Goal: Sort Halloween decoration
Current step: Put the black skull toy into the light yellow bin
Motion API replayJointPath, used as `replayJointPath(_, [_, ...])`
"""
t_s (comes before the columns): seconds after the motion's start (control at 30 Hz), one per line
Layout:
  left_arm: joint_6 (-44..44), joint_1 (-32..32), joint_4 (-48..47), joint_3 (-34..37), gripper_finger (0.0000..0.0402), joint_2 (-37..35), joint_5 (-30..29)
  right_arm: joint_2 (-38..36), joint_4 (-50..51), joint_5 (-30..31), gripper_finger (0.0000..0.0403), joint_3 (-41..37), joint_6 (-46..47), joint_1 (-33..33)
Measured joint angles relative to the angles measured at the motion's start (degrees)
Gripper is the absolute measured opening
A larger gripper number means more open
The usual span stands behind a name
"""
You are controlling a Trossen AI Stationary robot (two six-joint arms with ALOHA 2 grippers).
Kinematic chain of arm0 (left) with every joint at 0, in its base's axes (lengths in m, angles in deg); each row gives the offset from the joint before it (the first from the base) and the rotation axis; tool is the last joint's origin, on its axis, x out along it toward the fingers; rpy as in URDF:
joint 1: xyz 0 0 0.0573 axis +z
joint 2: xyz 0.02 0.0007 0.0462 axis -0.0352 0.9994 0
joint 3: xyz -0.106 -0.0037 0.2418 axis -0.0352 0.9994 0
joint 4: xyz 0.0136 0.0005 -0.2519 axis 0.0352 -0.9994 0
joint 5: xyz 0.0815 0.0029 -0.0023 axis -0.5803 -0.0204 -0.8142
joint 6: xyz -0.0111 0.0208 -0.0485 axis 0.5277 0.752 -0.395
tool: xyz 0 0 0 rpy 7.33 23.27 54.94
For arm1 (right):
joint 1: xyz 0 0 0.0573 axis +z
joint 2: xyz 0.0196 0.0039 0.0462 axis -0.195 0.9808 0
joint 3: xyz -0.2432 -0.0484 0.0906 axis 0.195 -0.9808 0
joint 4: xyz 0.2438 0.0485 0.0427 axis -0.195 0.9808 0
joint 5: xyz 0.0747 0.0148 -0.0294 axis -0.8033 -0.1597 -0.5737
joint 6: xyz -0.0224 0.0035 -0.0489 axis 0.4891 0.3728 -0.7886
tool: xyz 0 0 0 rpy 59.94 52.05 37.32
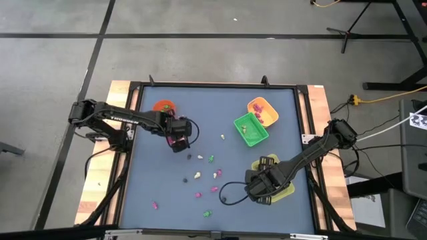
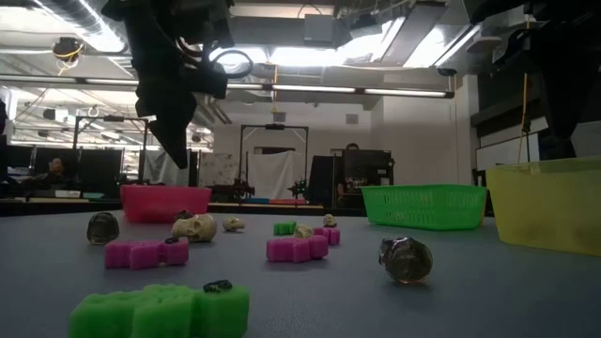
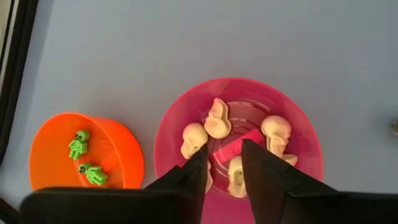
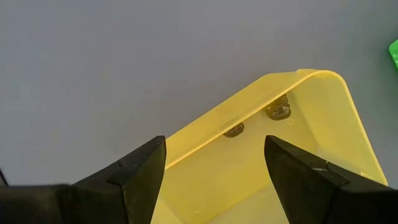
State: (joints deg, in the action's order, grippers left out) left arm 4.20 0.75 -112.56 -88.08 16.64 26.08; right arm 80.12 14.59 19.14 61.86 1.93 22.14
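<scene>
Tiny trinkets lie loose on the blue table: cream [image 1: 198, 175], green [image 1: 211, 159], pink [image 1: 215, 189] and dark [image 1: 189, 157]. In the low view they show as pink [image 2: 296, 247], green [image 2: 160, 310], a skull [image 2: 193, 226] and a dark one [image 2: 406, 259]. My left gripper [image 3: 224, 168] is open and empty above the pink cup [image 3: 168, 124], which holds several cream skulls [image 3: 217, 118] and a pink piece [image 3: 239, 144]. The orange cup [image 3: 43, 149] holds two green trinkets [image 3: 78, 144]. My right gripper [image 4: 214, 155] is open and empty over the yellow tray [image 4: 323, 124], which holds two dark trinkets [image 4: 278, 111].
A green tray [image 1: 251, 129] and an orange tray [image 1: 263, 111] with trinkets stand at the far right. The orange cup [image 1: 163, 105] stands beyond the pink cup [image 1: 175, 141]. A black cable [image 1: 227, 190] loops out from my right arm by the yellow tray [image 1: 288, 190]. A black frame [image 1: 213, 85] rims the table.
</scene>
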Motion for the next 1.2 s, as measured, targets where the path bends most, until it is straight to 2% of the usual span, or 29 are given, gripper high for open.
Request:
replayJointPath(0.3, [0.12, 0.0, -0.09, 0.0, 0.0153, 0.02, 1.03, 0.0, 0.0, 0.0, 0.0271, 0.0, 0.0, 0.0])
replayJointPath(0.43, [0.12, 0.0, -0.09, 0.0, 0.0171, 0.02, 1.03, 0.0, 0.0, 0.0, 0.0271, 0.0, 0.0, 0.0])
replayJointPath(1.2, [-0.25, -0.69, 2.46, 0.04, 0.0175, 0.02, 1.01, 0.0, 0.0, 0.0, 0.0271, 0.0, 0.0, 0.0])
